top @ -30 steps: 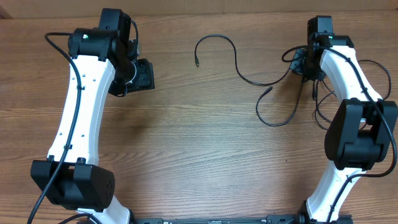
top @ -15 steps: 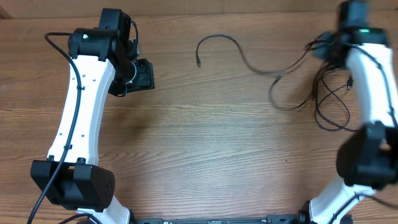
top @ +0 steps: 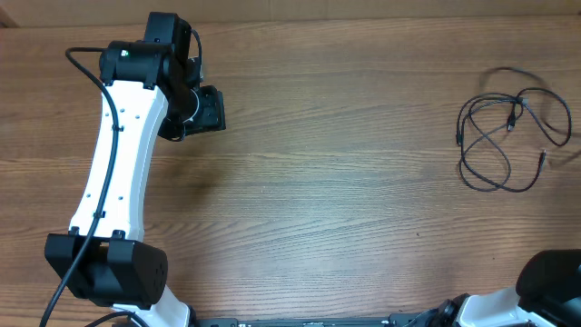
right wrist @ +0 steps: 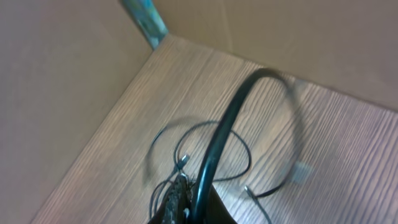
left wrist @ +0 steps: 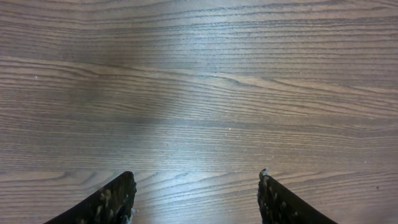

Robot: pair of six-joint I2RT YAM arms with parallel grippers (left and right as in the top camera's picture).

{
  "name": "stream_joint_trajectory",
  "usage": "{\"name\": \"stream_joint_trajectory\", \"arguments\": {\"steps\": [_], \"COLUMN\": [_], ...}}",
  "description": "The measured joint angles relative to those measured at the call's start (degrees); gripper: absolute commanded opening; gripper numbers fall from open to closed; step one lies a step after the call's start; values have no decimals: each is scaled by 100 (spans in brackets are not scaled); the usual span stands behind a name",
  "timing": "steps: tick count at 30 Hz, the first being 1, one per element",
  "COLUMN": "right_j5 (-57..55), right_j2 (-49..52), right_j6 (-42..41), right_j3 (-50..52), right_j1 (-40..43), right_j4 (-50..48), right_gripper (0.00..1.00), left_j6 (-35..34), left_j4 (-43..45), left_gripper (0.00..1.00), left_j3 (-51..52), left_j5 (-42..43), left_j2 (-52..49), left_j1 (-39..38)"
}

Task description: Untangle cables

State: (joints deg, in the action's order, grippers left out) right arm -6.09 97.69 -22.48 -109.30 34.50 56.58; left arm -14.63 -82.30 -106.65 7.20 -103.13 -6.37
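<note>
The left gripper (left wrist: 196, 186) is released: its two fingers (left wrist: 118, 199) stand wide apart with nothing between them, and under them the left wrist view shows only bare desk (left wrist: 199, 74). No cord reaches that view.

The cables (top: 508, 136) are the landmark here. From overhead they lie in one loose heap at the far right side of the desk, well apart from the left gripper and across the whole width of the desk from it. The heap has no single long axis. It is a set of overlapping loops that cross near its middle, with a larger loop on the side nearer the robot and small plug ends (top: 511, 123) lying loose inside and at its right edge.

The right gripper (right wrist: 186, 208) is the nearer one by a wide margin. Its wrist view looks down on the same heap from above, with the thin loops spread just beyond the dark gripper parts at the bottom of the picture. That view is blurred, and the arm's own thick black cable (right wrist: 217, 137) arches across it, so though the right gripper is clenched, I cannot tell whether a cord is in it. Overhead, only the right arm's base (top: 549, 282) shows, on the near side of the heap.

My judgement is that the coming move belongs to the right arm, since the left would have to cross the desk to reach the heap.
</note>
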Motion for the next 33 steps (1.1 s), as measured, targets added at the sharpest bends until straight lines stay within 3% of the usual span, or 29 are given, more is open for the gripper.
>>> {"name": "stream_joint_trajectory", "arguments": {"steps": [7, 8, 15, 19, 27, 33], "right_j5": [590, 610, 734, 750, 1801, 2035], "right_j2": [129, 155, 197, 197, 197, 197], "right_j6": [282, 315, 417, 452, 1003, 1808], "right_j3": [0, 0, 0, -2, -2, -2], "right_j1": [-168, -210, -409, -411, -490, -1438], "right_j4": [4, -4, -144, -20, 446, 1128], "right_gripper": [4, 8, 73, 94, 100, 100], "left_j6": [0, 0, 0, 0, 2, -31], "left_j4": [0, 0, -2, -2, 280, 387], "left_gripper": [63, 63, 63, 63, 65, 72], "left_j3": [0, 0, 0, 0, 0, 0], "left_j5": [0, 0, 0, 2, -254, -791], "left_j2": [0, 0, 0, 0, 0, 0], "left_j1": [0, 0, 0, 0, 0, 7]}}
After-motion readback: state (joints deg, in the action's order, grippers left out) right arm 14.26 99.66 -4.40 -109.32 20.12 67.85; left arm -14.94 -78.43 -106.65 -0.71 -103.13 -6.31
